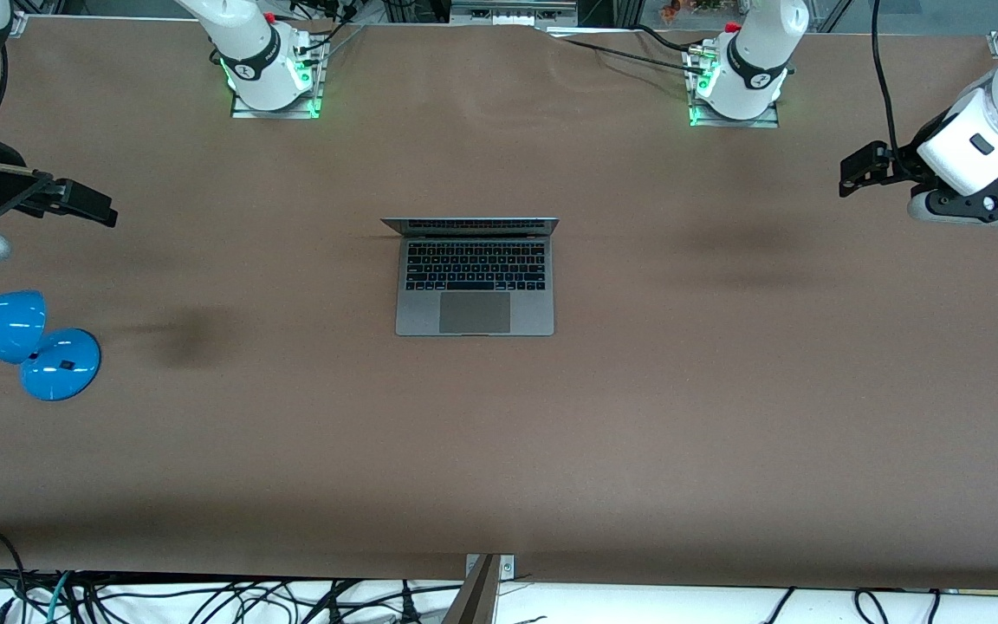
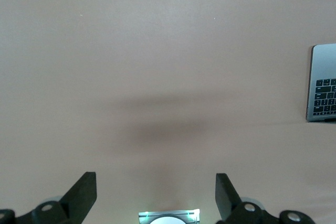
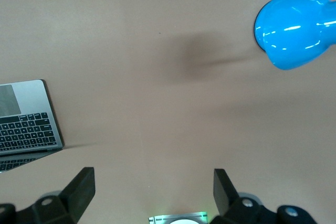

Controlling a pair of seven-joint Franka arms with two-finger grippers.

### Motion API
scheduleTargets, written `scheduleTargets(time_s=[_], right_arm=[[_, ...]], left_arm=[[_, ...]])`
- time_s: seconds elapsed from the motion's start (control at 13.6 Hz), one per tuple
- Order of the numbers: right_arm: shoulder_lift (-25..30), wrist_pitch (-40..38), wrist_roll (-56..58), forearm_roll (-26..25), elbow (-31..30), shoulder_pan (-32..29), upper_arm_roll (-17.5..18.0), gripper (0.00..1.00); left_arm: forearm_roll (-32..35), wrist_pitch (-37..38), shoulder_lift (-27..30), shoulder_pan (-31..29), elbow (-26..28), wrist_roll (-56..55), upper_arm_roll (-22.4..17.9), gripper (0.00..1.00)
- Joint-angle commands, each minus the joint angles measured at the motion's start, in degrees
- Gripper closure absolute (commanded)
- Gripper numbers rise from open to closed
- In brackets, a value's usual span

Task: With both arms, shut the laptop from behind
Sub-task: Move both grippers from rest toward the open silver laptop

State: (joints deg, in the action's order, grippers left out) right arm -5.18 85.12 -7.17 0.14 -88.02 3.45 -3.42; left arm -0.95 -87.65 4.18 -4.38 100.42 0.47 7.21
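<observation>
The grey laptop (image 1: 475, 295) lies open in the middle of the brown table, keyboard toward the front camera and screen standing upright on the side nearest the arms' bases. My left gripper (image 1: 852, 173) hangs in the air over the left arm's end of the table, well away from the laptop. It is open with nothing between its fingers, as the left wrist view confirms (image 2: 156, 179); a corner of the laptop (image 2: 323, 85) shows there. My right gripper (image 1: 103, 208) hovers over the right arm's end, also open and empty (image 3: 154, 176), with the laptop (image 3: 26, 124) at the view's edge.
A blue desk lamp (image 1: 31, 347) (image 3: 294, 30) stands at the right arm's end of the table, below the right gripper. The two arm bases (image 1: 274, 78) (image 1: 737, 87) are bolted along the table edge farthest from the front camera. Cables lie along the near edge.
</observation>
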Motion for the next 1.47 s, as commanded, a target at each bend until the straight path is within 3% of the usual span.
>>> scheduleTargets(time_s=[0.0, 0.59, 1.1, 1.4], right_arm=[[0.8, 0.1, -0.4, 0.5, -0.9, -1.2, 1.2, 0.0], [0.4, 0.7, -0.5, 0.1, -0.3, -1.1, 1.1, 0.0], [-0.1, 0.1, -2.1, 0.7, -0.5, -1.1, 1.1, 0.0], [-1.7, -2.3, 4.1, 0.7, -0.7, -1.1, 5.5, 0.0]], left_arm=[[-0.5, 0.2, -0.6, -0.4, -1.5, 1.1, 0.0, 0.0], [-0.7, 0.5, -3.6, -0.3, -4.4, 1.3, 0.0, 0.0], [-1.0, 0.3, -12.5, 0.8, -8.8, 0.2, 3.2, 0.0], [-0.5, 0.0, -13.5, 4.8, -8.8, -9.8, 4.2, 0.0]])
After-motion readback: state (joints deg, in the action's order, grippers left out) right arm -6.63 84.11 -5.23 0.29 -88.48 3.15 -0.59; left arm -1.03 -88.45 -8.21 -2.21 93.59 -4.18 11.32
